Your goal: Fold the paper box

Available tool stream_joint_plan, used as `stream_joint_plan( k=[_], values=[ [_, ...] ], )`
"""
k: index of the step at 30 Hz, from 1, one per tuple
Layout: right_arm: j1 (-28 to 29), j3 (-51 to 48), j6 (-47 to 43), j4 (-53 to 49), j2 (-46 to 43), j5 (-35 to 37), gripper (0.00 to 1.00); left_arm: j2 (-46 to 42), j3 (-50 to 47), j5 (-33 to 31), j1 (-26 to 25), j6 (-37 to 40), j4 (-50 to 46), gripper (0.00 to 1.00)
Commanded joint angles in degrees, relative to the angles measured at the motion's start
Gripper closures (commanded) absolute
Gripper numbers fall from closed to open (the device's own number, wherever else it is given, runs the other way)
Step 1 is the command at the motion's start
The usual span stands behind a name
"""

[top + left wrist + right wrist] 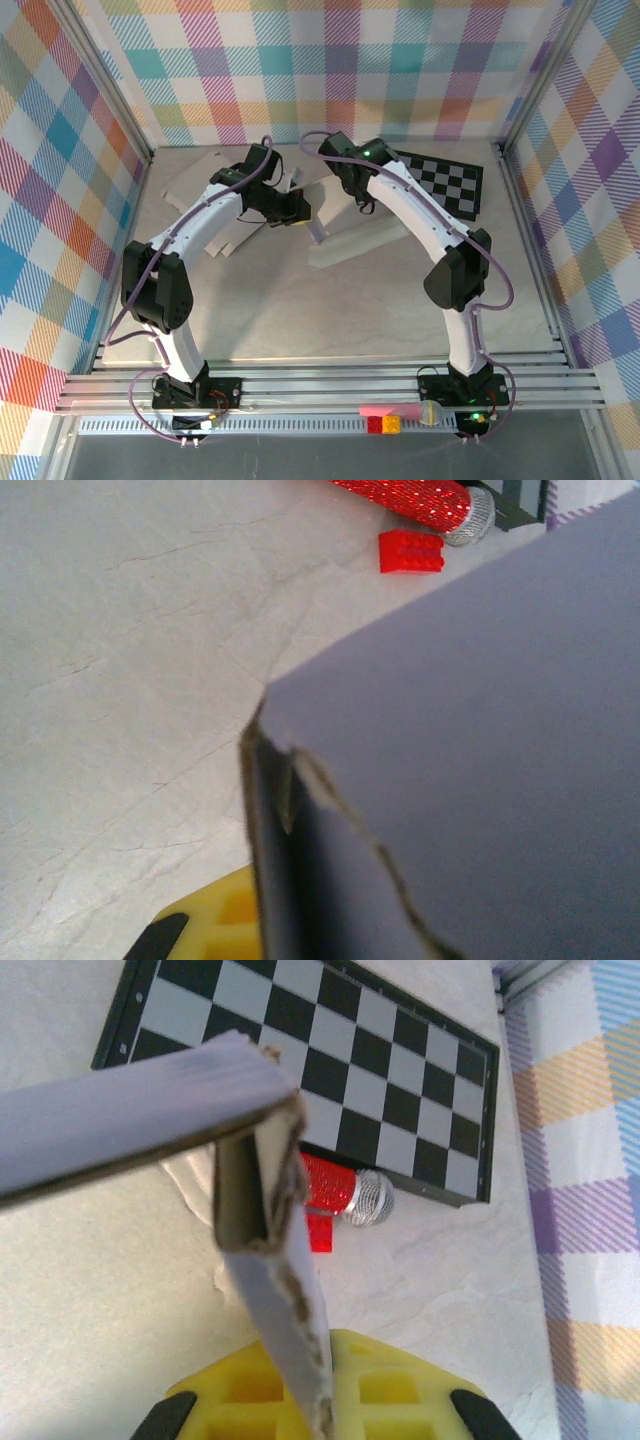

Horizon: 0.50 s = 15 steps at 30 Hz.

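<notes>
While the right hand (312, 1408) was clenched on a thin wall of the white paper box (140, 1110), its yellow body showed at the bottom of the right wrist view, with the wall's ragged brown edge running down into it. Above that grip a second panel of the box spread out to the left, meeting the wall at a torn corner. Beyond the box lay a red glittery cylinder with a silver mesh cap (335, 1188), a small red studded plastic brick (320, 1233) just beside it, and a black-and-white chequered board (330, 1050) behind both.

The left hand (291, 208) was likewise closed on the box, whose pale panel took up the right side of the left wrist view.

From above, both hands met at the back middle of the pale marbled worktop (300, 310), the box held between them with one broad panel sloping down to the surface. Loose flat sheets of white cardboard (195, 175) lay at the far left, and colourful plaid walls (330, 60) enclosed the worktop.
</notes>
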Motion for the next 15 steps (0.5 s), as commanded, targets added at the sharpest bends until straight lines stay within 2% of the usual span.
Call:
stream_joint_plan(
  k=[1,6,9,15],
  values=[
    [1.8,-7.2,5.9,2.9,-3.8,-3.0,1.00,0.7,-0.8,-1.5,-0.7,-0.8,0.1,1.00],
    [3.4,-22.8,11.2,11.9,-10.0,-4.4,1.00,0.5,-8.3,-9.2,-2.2,-3.1,5.1,1.00],
    [3.6,-27.2,15.6,12.4,-9.8,-5.3,1.00,1.0,-13.3,-12.6,-3.8,-4.8,9.3,0.99],
    [3.9,-33.0,20.0,13.4,-7.4,-6.7,1.00,3.5,-20.3,-18.8,-6.7,-8.3,17.0,0.90]
  ],
)
